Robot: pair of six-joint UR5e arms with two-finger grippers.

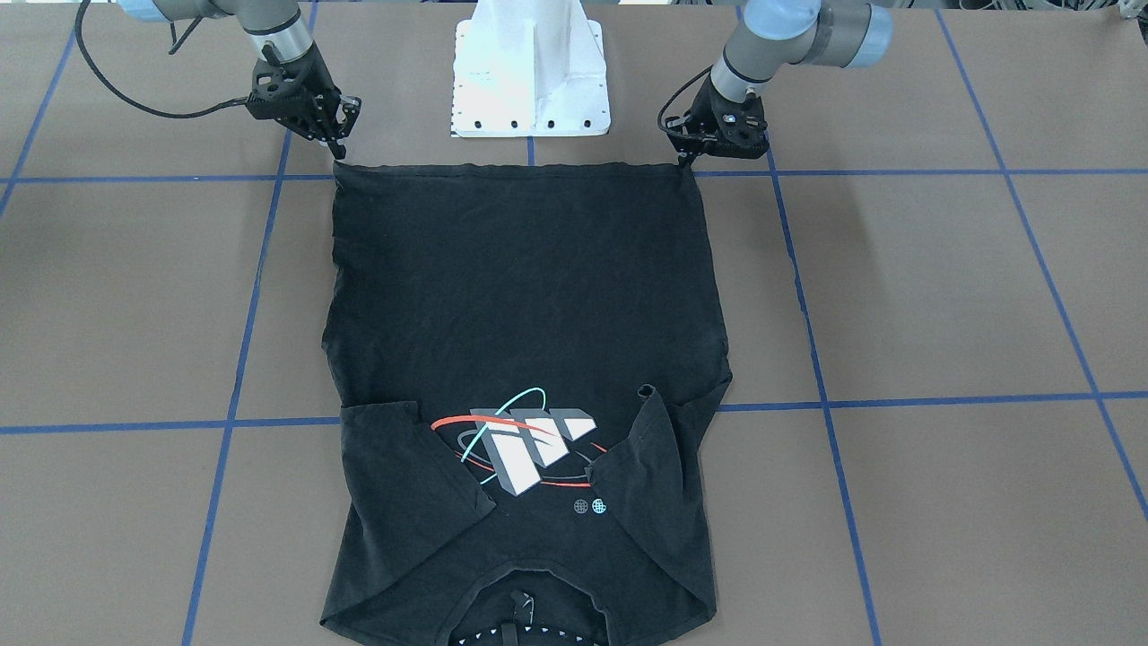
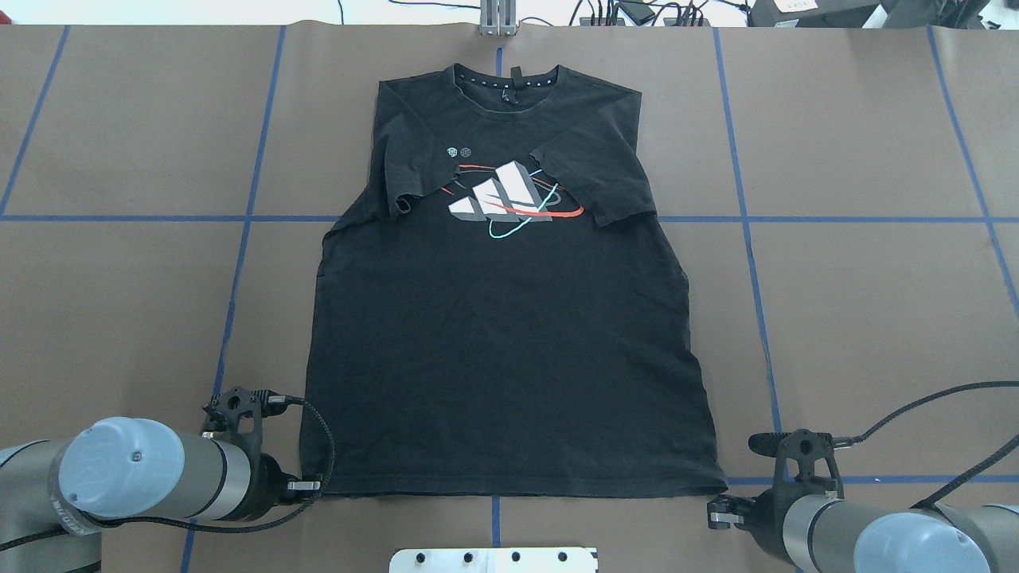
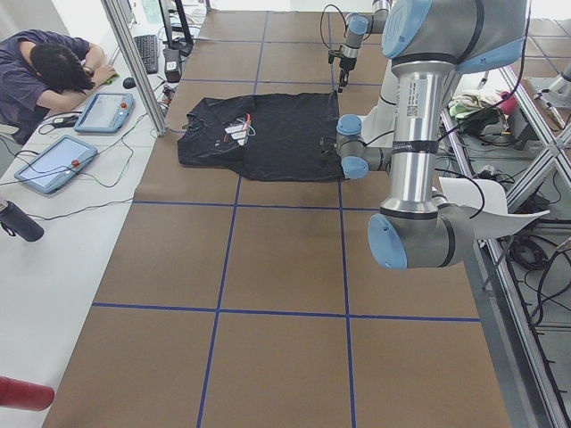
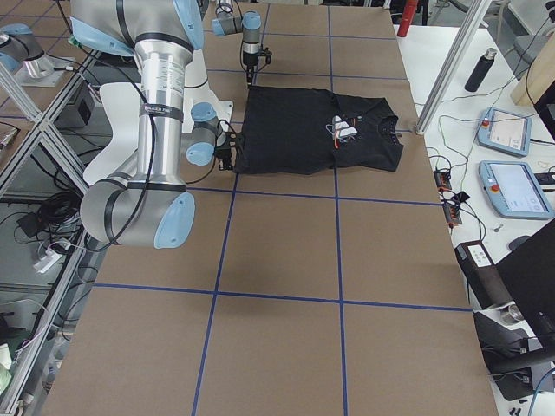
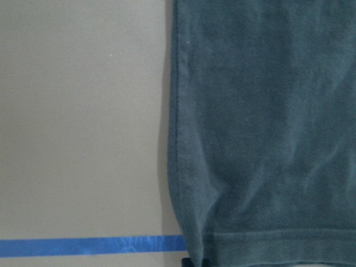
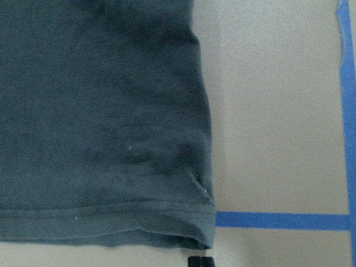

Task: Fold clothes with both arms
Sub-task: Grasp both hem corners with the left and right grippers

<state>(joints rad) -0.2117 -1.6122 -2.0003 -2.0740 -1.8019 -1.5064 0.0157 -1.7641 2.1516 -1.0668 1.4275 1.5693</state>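
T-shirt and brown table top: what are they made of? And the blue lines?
The T-shirt looks like soft knit fabric, probably cotton: matte, faintly fuzzy, wrinkled, with a stitched hem. The table cover looks like matte brown paper or card, flat without shine. The blue lines look like stuck-on tape, slightly glossy with uneven edges.

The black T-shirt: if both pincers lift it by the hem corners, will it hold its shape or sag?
Probably sags: the T-shirt lies thin and softly wrinkled, so the hem between the left pincer and right pincer would likely droop. The folded-in sleeves may flop open. It looks light.
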